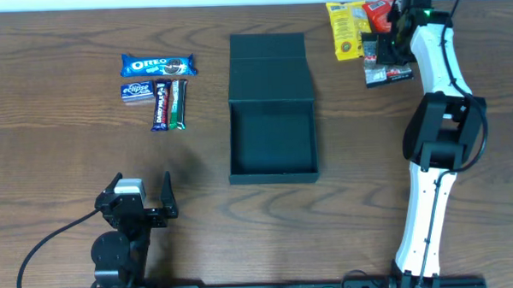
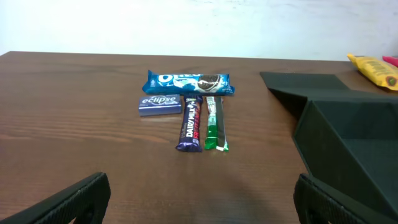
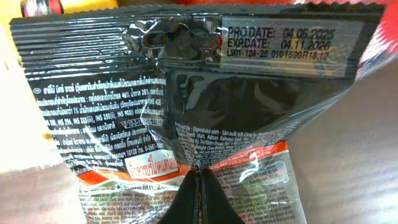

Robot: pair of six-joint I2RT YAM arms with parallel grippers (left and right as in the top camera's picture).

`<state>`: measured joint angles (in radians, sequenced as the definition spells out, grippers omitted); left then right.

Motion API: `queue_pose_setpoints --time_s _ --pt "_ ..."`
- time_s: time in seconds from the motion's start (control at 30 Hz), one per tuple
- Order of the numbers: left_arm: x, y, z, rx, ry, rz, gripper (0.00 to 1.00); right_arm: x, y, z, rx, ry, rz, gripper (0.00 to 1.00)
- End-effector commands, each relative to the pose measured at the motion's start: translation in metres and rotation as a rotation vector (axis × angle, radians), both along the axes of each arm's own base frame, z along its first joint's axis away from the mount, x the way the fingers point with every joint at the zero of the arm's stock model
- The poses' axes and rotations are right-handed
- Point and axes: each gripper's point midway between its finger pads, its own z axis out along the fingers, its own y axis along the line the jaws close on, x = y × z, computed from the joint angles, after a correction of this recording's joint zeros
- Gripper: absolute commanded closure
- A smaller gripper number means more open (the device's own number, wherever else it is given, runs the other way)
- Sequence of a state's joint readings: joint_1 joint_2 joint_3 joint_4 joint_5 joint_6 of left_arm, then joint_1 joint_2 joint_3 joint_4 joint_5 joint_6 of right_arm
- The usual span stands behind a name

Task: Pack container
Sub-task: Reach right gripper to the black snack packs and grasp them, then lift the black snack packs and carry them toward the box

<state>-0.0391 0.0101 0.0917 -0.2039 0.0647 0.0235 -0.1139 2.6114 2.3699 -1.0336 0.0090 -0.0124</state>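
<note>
The container [image 1: 272, 148] sits open at the centre of the table [image 1: 50, 117], its flap lid [image 1: 269, 62] laid back flat toward 12 o'clock and nothing visible inside. At about 10 o'clock from it lies a cluster of snacks: an Oreo pack [image 1: 158, 65] across the top, an Eclipse box [image 1: 136, 90] below its left end, and a Dairy Milk bar [image 1: 162, 104] touching a green bar [image 1: 178, 104], both pointing toward 6 o'clock. The left gripper [image 1: 142, 186] rests at about 8 o'clock from the container, well apart from it, its fingers [image 2: 74, 199] spread wide with nothing between them. At about 2 o'clock from the container, the right gripper [image 3: 199, 190] is over a black packet [image 3: 186, 93], fingers pressed together on the packet's middle. A yellow packet [image 1: 348, 28] and a red packet [image 1: 380, 13] lie just beside the black one, toward 11 and 12 o'clock from it.
</note>
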Motion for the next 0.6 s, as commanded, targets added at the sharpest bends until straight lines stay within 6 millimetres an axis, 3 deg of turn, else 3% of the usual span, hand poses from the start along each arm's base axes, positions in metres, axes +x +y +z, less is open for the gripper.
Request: queue_pose_setpoints --time_s 0.0,0.27,0.47,0.57 --pt "0.000 0.001 -0.014 0.006 0.030 0.002 0.05 -0.001 0.025 0.001 0.033 0.018 0.045 0.99" --pt "0.000 0.001 -0.014 0.007 0.030 0.002 0.04 0.000 0.054 0.132 0.034 -0.167 0.057 0.99" --pt "0.000 0.001 -0.014 0.007 0.030 0.002 0.05 -0.033 0.085 0.233 0.035 -0.300 0.114 0.98" --pt "0.000 0.001 -0.014 0.007 0.030 0.002 0.05 -0.052 0.103 0.262 0.056 -0.327 0.119 0.99"
